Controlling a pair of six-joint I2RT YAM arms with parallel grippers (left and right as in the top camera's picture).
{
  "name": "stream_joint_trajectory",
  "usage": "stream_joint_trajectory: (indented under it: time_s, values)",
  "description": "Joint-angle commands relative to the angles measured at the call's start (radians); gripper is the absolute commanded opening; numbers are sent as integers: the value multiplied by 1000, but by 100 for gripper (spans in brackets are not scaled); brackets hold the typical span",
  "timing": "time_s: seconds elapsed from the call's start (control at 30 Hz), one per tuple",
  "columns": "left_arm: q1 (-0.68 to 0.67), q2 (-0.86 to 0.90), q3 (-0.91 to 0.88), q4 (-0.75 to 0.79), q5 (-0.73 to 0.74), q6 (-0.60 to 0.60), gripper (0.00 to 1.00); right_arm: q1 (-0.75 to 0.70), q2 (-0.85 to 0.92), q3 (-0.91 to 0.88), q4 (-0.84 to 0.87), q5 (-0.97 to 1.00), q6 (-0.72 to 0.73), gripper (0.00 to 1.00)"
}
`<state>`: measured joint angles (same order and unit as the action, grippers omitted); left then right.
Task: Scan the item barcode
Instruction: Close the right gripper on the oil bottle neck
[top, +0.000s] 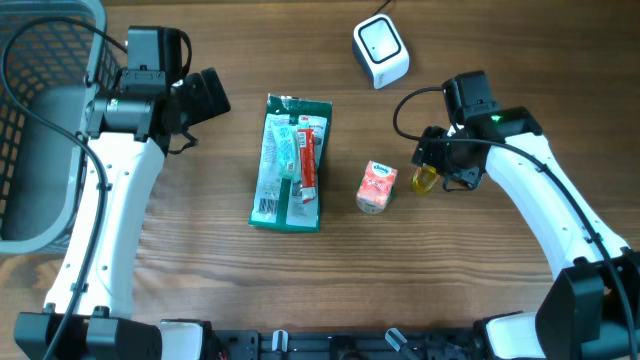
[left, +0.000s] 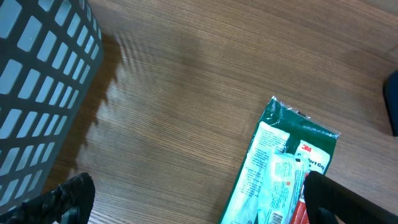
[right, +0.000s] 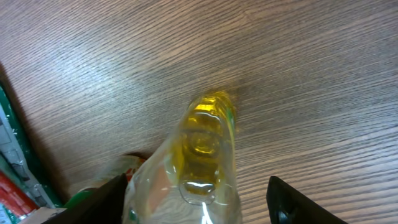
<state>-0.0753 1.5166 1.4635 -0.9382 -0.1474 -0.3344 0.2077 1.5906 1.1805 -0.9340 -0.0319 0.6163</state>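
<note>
Looking down the right wrist camera, I have the right hand (right: 196, 190) set around a small bottle (right: 205, 155), one dark finger on each side of it. One finger is at the plastic, touching or nearly so; I cannot tell which. The other leaves a strip of bare table (right: 298, 74) between itself and the bottle. I read the hand as released, not clenched on anything.

The bottle is clear plastic with a strong yellow tint, and its moulded surface throws bright highlights. Its far end shows a deeper yellow with a touch of green. I cannot make out a label or a barcode on it from these views.

On the overhead camera only a yellow sliver of the bottle shows under the hand. It sits just to the right of a small orange pack (top: 377, 187) and apart from it. The white scanner (top: 381, 52) sits further up the table, well apart from the bottle. A green packet (top: 290, 163) with red and white printing lies flat near the middle.

My left hand (left: 196, 193) hovers spread wide with nothing in it, between the packet and the grey mesh basket (top: 15, 130) at the table's left edge.
</note>
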Motion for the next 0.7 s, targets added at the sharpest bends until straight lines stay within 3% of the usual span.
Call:
stream_joint_trajectory:
  time_s: [0.0,0.2,0.4,0.67]
  values:
    - [5,3,8,2,9,13,100,2,11,-8,-2,31,-15,71]
    - [5,3,8,2,9,13,100,2,11,-8,-2,31,-64,70]
    - [5,3,8,2,9,13,100,2,11,-10,-2,31,-63,61]
    - [5,3,8,2,8,13,100,3,12,-11,-2,29,-63,63]
